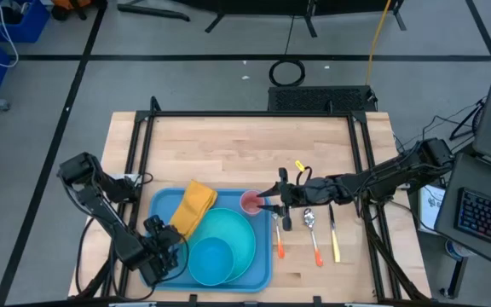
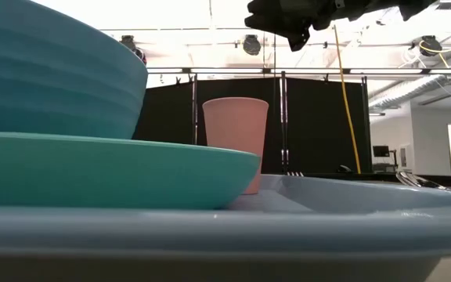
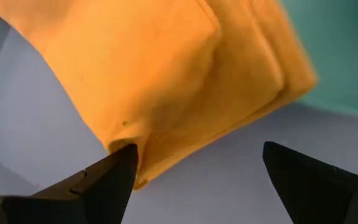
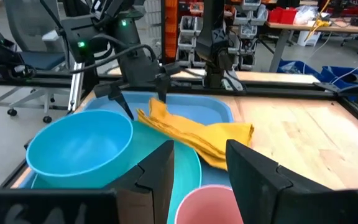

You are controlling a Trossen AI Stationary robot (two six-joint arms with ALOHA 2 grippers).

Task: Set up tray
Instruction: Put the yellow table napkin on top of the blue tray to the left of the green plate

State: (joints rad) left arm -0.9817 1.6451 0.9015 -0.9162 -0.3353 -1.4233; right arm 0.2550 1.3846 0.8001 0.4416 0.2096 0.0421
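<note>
The light-blue tray point(image 1: 164, 205) lies at the table's near edge, left of centre. On it rest a folded yellow cloth point(image 1: 193, 207), a teal plate point(image 1: 233, 230) with a blue bowl point(image 1: 210, 259) in it, and an upright pink cup point(image 1: 251, 202) at the far right corner. My left gripper point(image 3: 197, 168) is open, its fingers pointing down at the cloth's near end point(image 3: 142, 143). My right gripper point(image 4: 201, 168) is open and hangs above the cup point(image 4: 207, 205); in the low view it point(image 2: 296, 35) stands clear above the cup's rim point(image 2: 236, 102). My left gripper has one fingertip point(image 3: 120, 165) right at the near corner of the cloth point(image 3: 129, 134), which stands up in a fold; the other fingertip stands apart over bare tray. Whether the first one touches the cloth, I cannot tell.
Right of the tray lie three utensils on the wood: two with orange handles point(image 1: 280, 243) point(image 1: 315, 247) and one with a yellow handle point(image 1: 335, 243). The far half of the table point(image 1: 228, 145) is bare wood. A black frame rail runs round the table.
</note>
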